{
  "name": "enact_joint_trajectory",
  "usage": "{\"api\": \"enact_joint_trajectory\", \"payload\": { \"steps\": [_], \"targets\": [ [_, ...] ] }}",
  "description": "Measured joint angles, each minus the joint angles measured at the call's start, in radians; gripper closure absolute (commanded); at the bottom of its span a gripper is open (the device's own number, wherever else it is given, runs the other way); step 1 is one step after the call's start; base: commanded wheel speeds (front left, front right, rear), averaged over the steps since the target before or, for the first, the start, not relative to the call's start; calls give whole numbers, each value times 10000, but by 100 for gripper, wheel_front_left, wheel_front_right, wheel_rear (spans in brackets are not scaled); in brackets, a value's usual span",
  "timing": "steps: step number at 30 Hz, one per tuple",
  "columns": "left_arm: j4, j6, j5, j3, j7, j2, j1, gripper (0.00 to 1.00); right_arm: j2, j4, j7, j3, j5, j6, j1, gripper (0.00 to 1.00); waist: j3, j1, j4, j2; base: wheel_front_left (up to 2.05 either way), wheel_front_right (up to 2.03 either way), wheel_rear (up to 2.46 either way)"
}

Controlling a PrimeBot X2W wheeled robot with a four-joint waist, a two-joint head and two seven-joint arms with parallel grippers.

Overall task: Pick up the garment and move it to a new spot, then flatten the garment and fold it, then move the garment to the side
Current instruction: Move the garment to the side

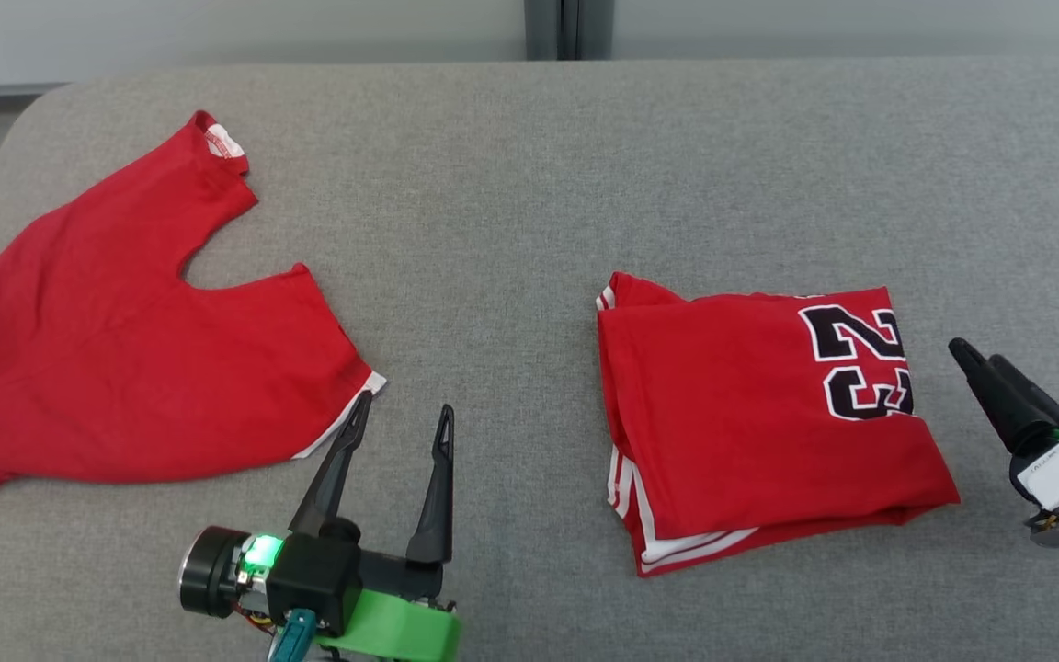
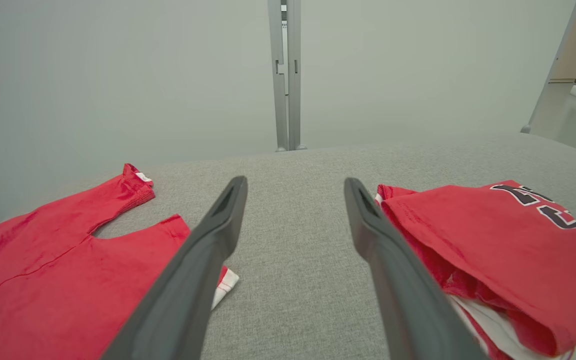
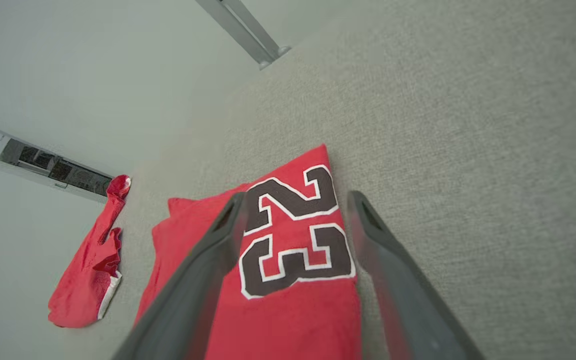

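A folded red garment (image 1: 750,432) with a black "23" and white trim lies right of the middle of the grey cloth surface (image 1: 511,202). My right gripper (image 1: 978,355) hovers open just to its right; in the right wrist view the gripper (image 3: 296,196) looks down over the "23" on that garment (image 3: 288,320) without touching it. A second red garment (image 1: 107,349) lies spread out and unfolded at the left. My left gripper (image 1: 404,406) stands open and empty, one fingertip close to this garment's white-trimmed corner. The left wrist view shows that gripper (image 2: 295,182) between the spread garment (image 2: 43,280) and the folded one (image 2: 493,240).
The surface's rounded far-left corner (image 1: 5,147) drops away behind the spread garment. A pale wall with a grey upright post (image 1: 569,28) runs along the back edge. Bare grey cloth stretches between the two garments and behind them.
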Motion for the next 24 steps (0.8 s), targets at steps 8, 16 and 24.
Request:
{"api": "enact_joint_trajectory", "payload": {
  "steps": [8, 16, 24],
  "targets": [
    [35, 19, -35, -155, 0, 0, -478, 0, -487, 393, 1427, 353, 1475, 0, -221, 0, 906, 0, 244, 0, 0, 0, 0],
    [221, 19, -46, -240, 0, 0, -755, 0, -454, 552, 1762, 823, 1703, 0, -555, 100, 1288, 0, 408, -1, 0, 0, 0],
    [307, -98, -48, -209, 0, 0, -773, 0, -851, 190, 1101, 851, 1390, 0, -648, 100, 1419, 0, 329, 0, 0, 0, 0]
  ]
}}
